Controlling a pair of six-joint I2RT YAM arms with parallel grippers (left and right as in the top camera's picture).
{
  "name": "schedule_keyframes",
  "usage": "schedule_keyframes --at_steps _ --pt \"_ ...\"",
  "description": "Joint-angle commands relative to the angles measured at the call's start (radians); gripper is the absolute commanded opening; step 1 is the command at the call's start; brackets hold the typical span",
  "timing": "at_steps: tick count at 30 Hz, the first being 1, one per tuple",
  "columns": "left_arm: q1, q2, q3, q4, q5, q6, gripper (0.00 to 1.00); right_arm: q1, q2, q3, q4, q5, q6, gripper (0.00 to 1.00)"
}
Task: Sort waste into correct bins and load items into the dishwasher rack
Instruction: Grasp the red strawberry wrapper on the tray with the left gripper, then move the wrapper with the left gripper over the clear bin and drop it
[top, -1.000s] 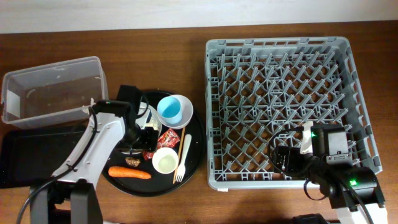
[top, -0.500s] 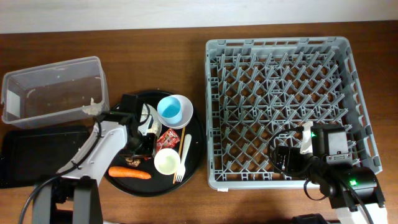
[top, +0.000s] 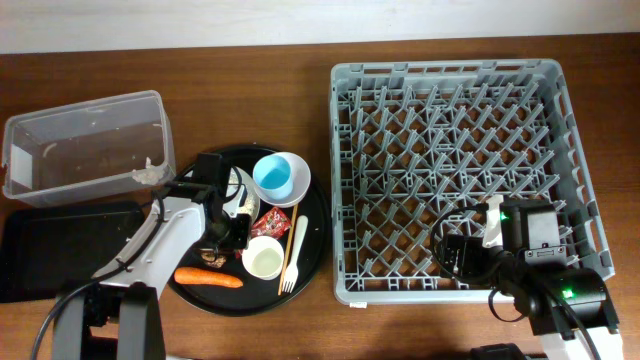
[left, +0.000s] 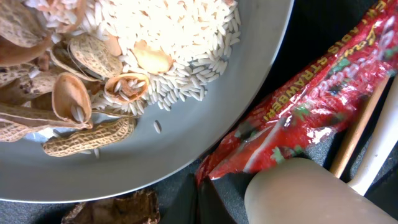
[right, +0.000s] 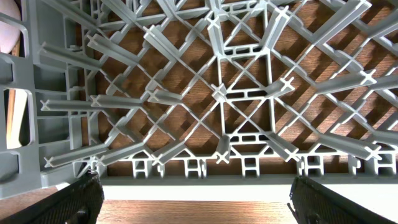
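In the left wrist view my left gripper (left: 200, 186) is shut, its two black fingers pinching the near corner of the red wrapper (left: 311, 106). The wrapper lies on the round black tray between the grey plate (left: 205, 130), which holds rice and peanut shells, and a white cup (left: 311, 196). A brown morsel (left: 118, 211) sits beside the fingers. From overhead, the left gripper (top: 238, 232) is left of the wrapper (top: 270, 222), with the carrot (top: 208, 278), blue cup (top: 280, 178), chopsticks (top: 297, 235) and fork (top: 290, 265) nearby. My right gripper (right: 199, 199) stands open over the rack's (top: 460, 150) front edge.
The clear tub (top: 85, 150) stands at the back left, with a pale scrap on its near right corner. The flat black tray (top: 55, 250) lies in front of it. The round black tray (top: 318, 215) sits between the bins and the rack.
My left gripper has moved down a little toward the wrapper and closed from open to shut on its corner. The right arm has not moved.
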Motion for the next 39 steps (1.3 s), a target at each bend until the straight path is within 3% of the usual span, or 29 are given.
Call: schedule_keyframes --at_steps 1,10,15,25,30,32,36,39 --pt "-0.001 0.012 -0.006 0.0 0.011 0.004 0.0 0.005 0.001 0.02 -0.001 0.012 0.005 0.99" --pt "0.042 -0.023 0.215 -0.206 0.0 0.02 0.0 0.005 0.001 0.02 -0.001 0.012 0.005 0.99" --pt "0.145 -0.039 0.36 -0.227 -0.001 0.019 0.0 0.005 0.001 0.021 0.0 0.013 0.005 0.99" --pt "0.34 -0.037 0.426 0.079 -0.006 -0.04 0.01 0.005 0.001 0.02 0.0 0.013 0.005 0.99" --pt "0.379 -0.031 0.426 0.172 -0.106 -0.041 0.01 0.005 0.001 0.02 0.0 0.013 0.005 0.99" --pt "0.381 -0.017 0.426 0.186 -0.159 -0.041 0.08 0.005 0.001 0.02 0.0 0.013 0.005 0.99" --pt "0.381 0.021 0.426 0.196 -0.227 -0.041 0.1 0.005 0.001 0.02 -0.001 0.013 0.005 0.99" --pt "0.381 0.046 0.426 0.196 -0.227 -0.041 0.27 0.005 0.001 0.02 -0.001 0.013 0.005 0.99"
